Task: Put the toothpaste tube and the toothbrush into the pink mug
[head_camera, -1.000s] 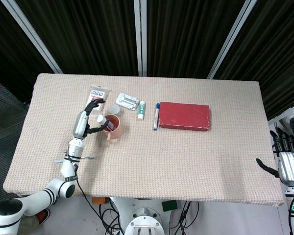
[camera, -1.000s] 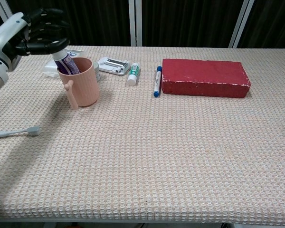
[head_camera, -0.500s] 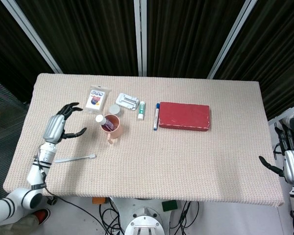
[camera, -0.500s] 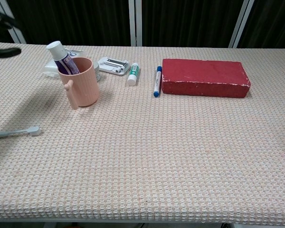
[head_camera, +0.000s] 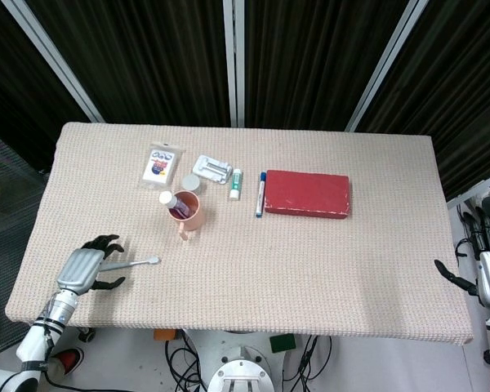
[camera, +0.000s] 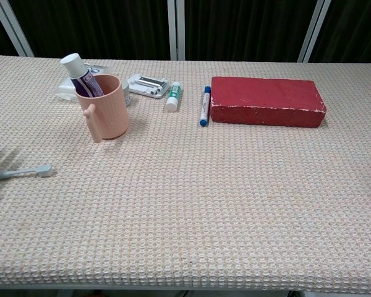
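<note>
The pink mug stands upright at the table's left, handle toward the front. The toothpaste tube leans inside it, white cap up. The toothbrush lies flat on the cloth in front of the mug. My left hand hovers over the toothbrush's handle end with fingers spread, holding nothing; in the chest view only a fingertip shows at the left edge. My right hand hangs off the table's right edge, fingers apart and empty.
A red box lies at centre right with a blue marker beside it. Behind the mug are a white tube, a blister pack, a small packet and a small white jar.
My left hand let go of the toothpaste in the mug, drew back and dropped toward the front left, now over the toothbrush's handle. The right hand barely moved.
</note>
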Controlling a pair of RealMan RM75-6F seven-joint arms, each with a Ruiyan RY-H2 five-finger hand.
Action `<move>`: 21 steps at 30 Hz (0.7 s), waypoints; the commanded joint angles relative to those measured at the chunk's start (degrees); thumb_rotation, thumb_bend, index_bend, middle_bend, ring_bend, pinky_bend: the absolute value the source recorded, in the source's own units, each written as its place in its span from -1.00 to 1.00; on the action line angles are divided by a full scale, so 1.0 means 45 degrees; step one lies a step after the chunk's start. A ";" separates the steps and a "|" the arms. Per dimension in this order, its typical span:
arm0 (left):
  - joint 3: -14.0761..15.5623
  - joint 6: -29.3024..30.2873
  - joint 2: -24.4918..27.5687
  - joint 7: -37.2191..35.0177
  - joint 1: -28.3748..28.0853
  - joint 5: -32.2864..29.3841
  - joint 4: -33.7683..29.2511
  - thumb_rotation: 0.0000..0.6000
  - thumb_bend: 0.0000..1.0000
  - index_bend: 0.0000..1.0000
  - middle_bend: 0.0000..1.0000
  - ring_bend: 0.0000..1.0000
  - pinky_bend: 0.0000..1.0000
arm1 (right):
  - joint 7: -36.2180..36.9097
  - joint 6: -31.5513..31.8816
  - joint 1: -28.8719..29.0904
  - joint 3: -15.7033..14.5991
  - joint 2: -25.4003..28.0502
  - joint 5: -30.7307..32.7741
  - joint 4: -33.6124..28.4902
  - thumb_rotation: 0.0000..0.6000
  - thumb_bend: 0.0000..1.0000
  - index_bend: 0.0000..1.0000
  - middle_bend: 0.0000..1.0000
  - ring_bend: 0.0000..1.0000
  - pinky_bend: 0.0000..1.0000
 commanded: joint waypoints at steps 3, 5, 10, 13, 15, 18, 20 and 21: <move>-0.0206 -0.0053 -0.0826 0.0754 0.0034 -0.0214 0.0541 0.68 -0.62 -0.31 -0.74 -0.78 -0.50 | 0.0113 0.0068 -0.0067 0.0006 0.0080 0.0020 0.0005 0.65 -0.06 -1.00 -1.00 -1.00 -1.00; -0.0320 0.0142 -0.1030 0.0927 0.0102 -0.0236 0.0706 0.73 -0.61 -0.28 -0.72 -0.78 -0.50 | 0.0183 0.0092 -0.0106 0.0014 0.0117 0.0064 0.0027 0.65 -0.06 -1.00 -1.00 -1.00 -1.00; -0.0558 0.0363 -0.1353 0.1065 0.0191 -0.0328 0.1032 0.95 -0.56 -0.18 -0.68 -0.78 -0.50 | 0.0271 -0.0001 -0.0101 0.0012 0.0096 0.0137 0.0123 0.66 -0.06 -1.00 -1.00 -1.00 -1.00; -0.0633 0.0373 -0.1498 0.1291 0.0229 -0.0436 0.1222 1.00 -0.50 -0.13 -0.66 -0.78 -0.50 | 0.0231 -0.0079 -0.0069 -0.0007 0.0057 0.0132 0.0154 0.66 -0.06 -1.00 -1.00 -1.00 -1.00; -0.0662 0.0322 -0.1533 0.1356 0.0246 -0.0503 0.1228 1.00 -0.41 -0.08 -0.66 -0.78 -0.50 | 0.0158 -0.0117 -0.0048 -0.0002 0.0061 0.0146 0.0137 0.66 -0.04 -1.00 -1.00 -1.00 -1.00; -0.0690 0.0287 -0.1582 0.1404 0.0259 -0.0514 0.1294 1.00 -0.38 -0.07 -0.65 -0.78 -0.50 | 0.0130 -0.0120 -0.0039 0.0017 0.0065 0.0162 0.0101 0.66 0.01 -1.00 -1.00 -1.00 -1.00; -0.0715 0.0220 -0.1635 0.1404 0.0256 -0.0544 0.1335 1.00 -0.39 -0.07 -0.66 -0.78 -0.50 | 0.0113 -0.0135 -0.0041 0.0017 0.0053 0.0188 0.0098 0.66 0.01 -1.00 -1.00 -1.00 -1.00; -0.0716 0.0191 -0.1658 0.1404 0.0252 -0.0542 0.1351 1.00 -0.38 -0.07 -0.66 -0.78 -0.50 | 0.0104 -0.0142 -0.0044 0.0011 0.0044 0.0193 0.0103 0.66 0.01 -1.00 -1.00 -1.00 -1.00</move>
